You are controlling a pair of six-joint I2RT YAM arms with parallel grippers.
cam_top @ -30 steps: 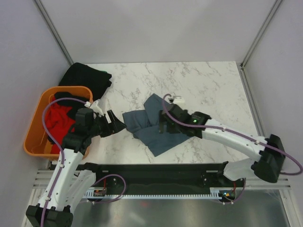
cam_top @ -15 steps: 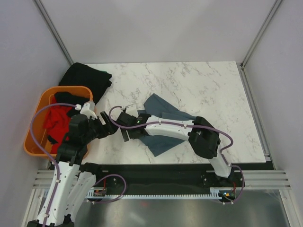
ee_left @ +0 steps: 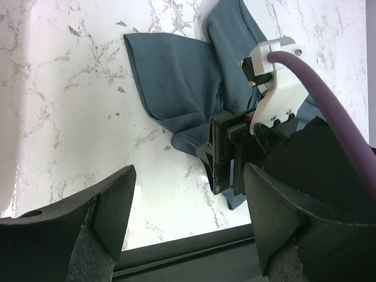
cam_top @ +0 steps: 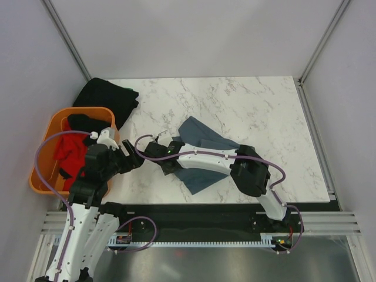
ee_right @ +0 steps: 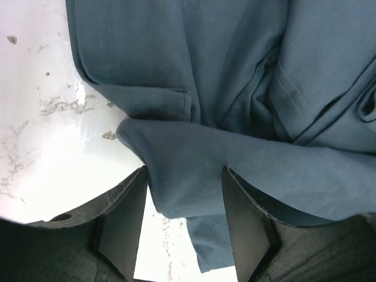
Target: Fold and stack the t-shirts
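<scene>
A slate blue-grey t-shirt [cam_top: 200, 135] lies crumpled on the marble table [cam_top: 258, 106]. My right gripper [cam_top: 160, 160] is down at the shirt's left near corner. In the right wrist view its jaws [ee_right: 183, 197] stand partly apart, open, with a fold of the blue-grey cloth [ee_right: 235, 88] between them. My left gripper [cam_top: 130, 160] hovers open and empty just left of the shirt. In the left wrist view the left gripper [ee_left: 189, 194] looks over bare marble at the shirt [ee_left: 176, 76] and the right gripper [ee_left: 226, 167]. A black t-shirt [cam_top: 108, 97] lies at the table's far left corner. A red t-shirt [cam_top: 67, 150] is in the basket.
The orange plastic basket [cam_top: 42, 161] stands off the table's left edge, with black cloth [cam_top: 82, 123] over the red. The right arm [cam_top: 205, 158] stretches across the blue-grey shirt. Grey walls enclose the table on three sides.
My right arm has swung left across the shirt to its left near corner, and its jaws have narrowed around a fold. My left gripper has drawn back toward the basket.
</scene>
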